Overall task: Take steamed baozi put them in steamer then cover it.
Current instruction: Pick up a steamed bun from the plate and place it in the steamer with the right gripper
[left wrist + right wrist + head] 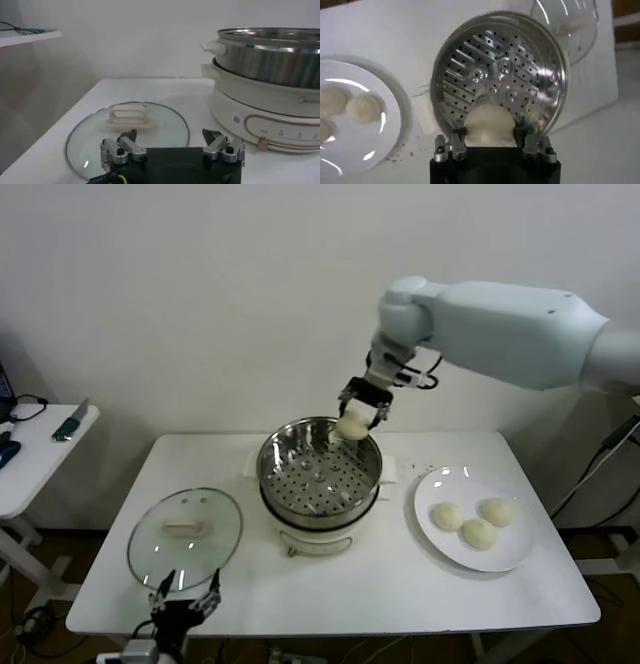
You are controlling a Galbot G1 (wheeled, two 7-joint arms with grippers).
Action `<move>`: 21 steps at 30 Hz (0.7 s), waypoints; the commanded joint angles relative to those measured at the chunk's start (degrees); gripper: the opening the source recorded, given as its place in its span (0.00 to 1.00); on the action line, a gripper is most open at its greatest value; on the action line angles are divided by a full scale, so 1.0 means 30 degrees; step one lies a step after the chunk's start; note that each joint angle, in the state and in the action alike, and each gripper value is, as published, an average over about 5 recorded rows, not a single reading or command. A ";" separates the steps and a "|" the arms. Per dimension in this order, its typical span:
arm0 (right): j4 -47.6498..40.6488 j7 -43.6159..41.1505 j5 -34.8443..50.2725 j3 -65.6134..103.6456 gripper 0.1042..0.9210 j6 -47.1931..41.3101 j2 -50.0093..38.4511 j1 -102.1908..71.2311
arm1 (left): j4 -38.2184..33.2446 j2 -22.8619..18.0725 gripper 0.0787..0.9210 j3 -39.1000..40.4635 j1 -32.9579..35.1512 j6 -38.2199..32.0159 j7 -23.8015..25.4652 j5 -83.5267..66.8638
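My right gripper (358,410) pinches one baozi (352,424) above the steamer (320,474), near its two o'clock rim. Three baozi (478,523) wait on the plate (437,542) at three o'clock. Next I judge: lower, release inside. My left gripper (185,597) rests spread beside the cover (185,536).

White table (400,584): glass cover (185,534) near left front corner, steamer (320,484) at centre, white plate (440,539) toward right edge.
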 commanded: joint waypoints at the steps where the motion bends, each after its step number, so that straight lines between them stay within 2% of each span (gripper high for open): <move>1: -0.1757 0.1228 -0.3734 0.0482 0.66 0.1535 0.2832 -0.2720 | 0.0047 0.0071 0.88 -0.0020 0.0037 -0.0002 -0.0032 -0.0026; 8: -0.5415 0.1416 -0.5629 0.1525 0.66 0.2185 0.4030 -0.4937 | 0.0107 0.0119 0.88 -0.0066 0.0031 0.0000 -0.0105 -0.0042; 13: -0.7932 0.1695 -0.5964 0.1831 0.66 0.2787 0.4886 -0.5780 | 0.0200 0.0183 0.88 -0.0053 -0.0021 0.0017 -0.0140 -0.0050; 21: -0.9845 0.1681 -0.5813 0.1912 0.66 0.3242 0.5639 -0.6320 | 0.0351 0.0237 0.88 -0.0031 -0.0072 0.0009 -0.0162 -0.0067</move>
